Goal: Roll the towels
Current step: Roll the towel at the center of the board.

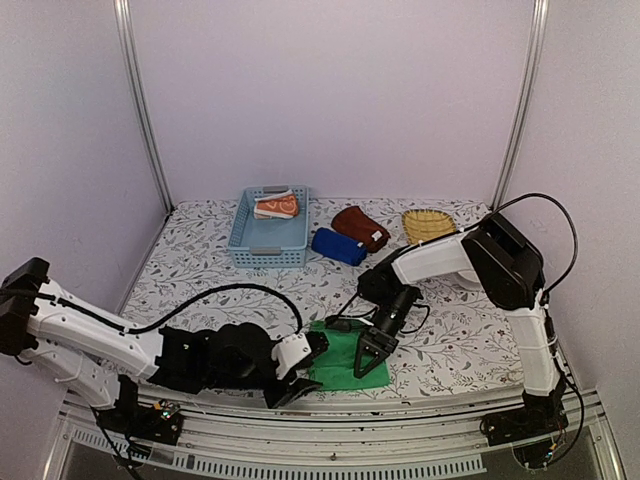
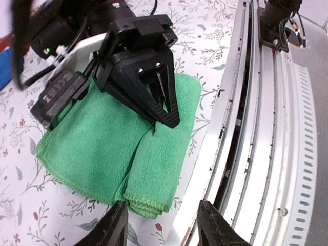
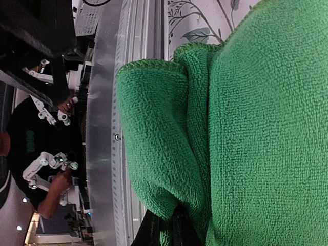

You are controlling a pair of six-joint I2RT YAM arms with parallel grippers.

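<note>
Our right pincer (image 2: 164, 120) is clamped on a fold of the green towel (image 2: 97, 148), which lies at the near edge of the counter (image 1: 200, 270). Our left pincer (image 2: 164, 228) hovers just beside it, fingers spread apart.

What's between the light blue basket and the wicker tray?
In the top view: the dark blue towel by the basket, then the maroon towel toward the tray.
</note>
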